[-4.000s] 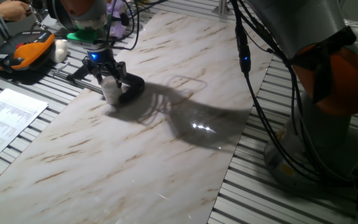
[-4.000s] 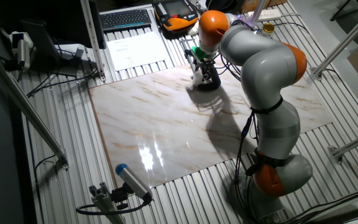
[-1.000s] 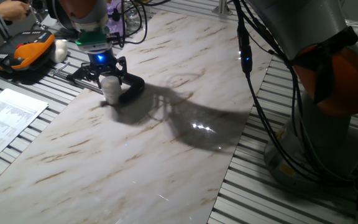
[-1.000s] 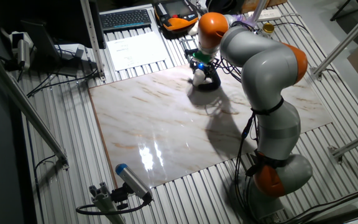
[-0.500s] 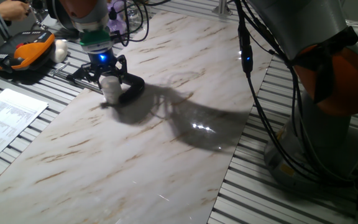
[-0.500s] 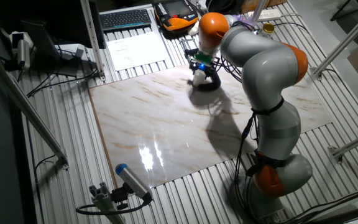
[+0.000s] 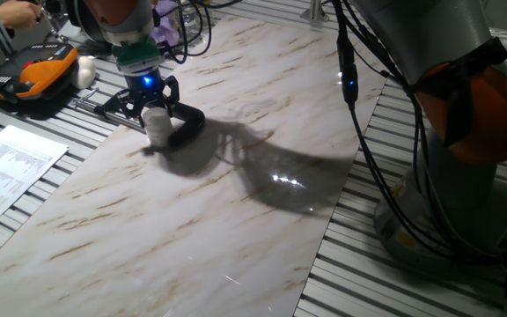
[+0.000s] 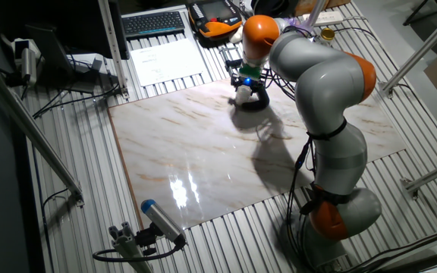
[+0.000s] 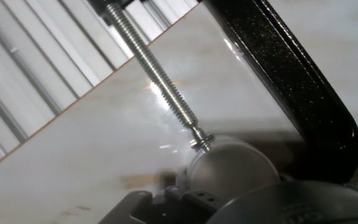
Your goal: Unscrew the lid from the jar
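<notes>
The jar (image 7: 157,130) (image 8: 243,96) is small and white. It stands upright near the middle of the marble slab's left edge, held in a black clamp (image 7: 188,126) (image 9: 291,81). My gripper (image 7: 154,107) (image 8: 243,83) comes straight down over it. The black fingers straddle the lid (image 7: 154,114) at the jar's top and look shut on it. In the hand view the round whitish lid (image 9: 232,168) sits close at the lower right. The tip of the clamp's threaded screw (image 9: 157,78) presses beside it.
An orange and black pendant (image 7: 33,70) and a white rounded lump (image 7: 85,70) lie just off the slab's far left edge. A printed sheet (image 7: 11,167) lies on the slatted table at left. A person's hand (image 7: 7,13) is at the top left. The arm's base (image 7: 465,132) stands at right.
Over the last second the hand has turned a little about its vertical axis above the jar. The blue light on it has shifted slightly right. Jar and clamp have stayed put.
</notes>
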